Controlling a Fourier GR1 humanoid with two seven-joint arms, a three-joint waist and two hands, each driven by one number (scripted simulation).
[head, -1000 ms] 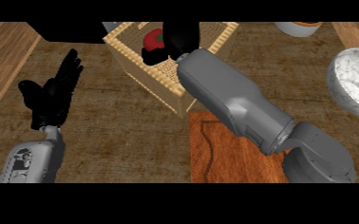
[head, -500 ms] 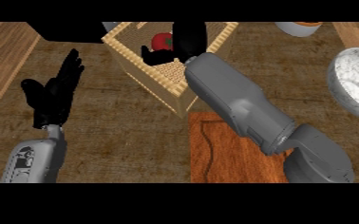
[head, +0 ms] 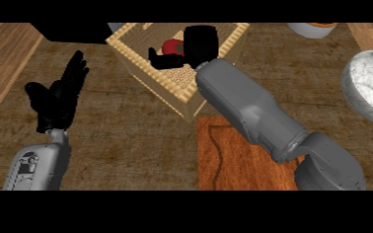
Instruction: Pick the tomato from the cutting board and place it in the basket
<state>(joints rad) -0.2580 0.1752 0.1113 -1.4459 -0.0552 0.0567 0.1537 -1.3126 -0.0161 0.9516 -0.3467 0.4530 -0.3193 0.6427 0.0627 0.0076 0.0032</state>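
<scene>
Head view: the tomato (head: 172, 46) is now seen lying inside the basket (head: 146, 71) near the tabletop's far edge; the right hand (head: 198, 43) is opened beside it, so placing seems done.

Red tomato (head: 172, 46) inside woven basket (head: 138, 59), cutting board (head: 233, 163) bare
</scene>
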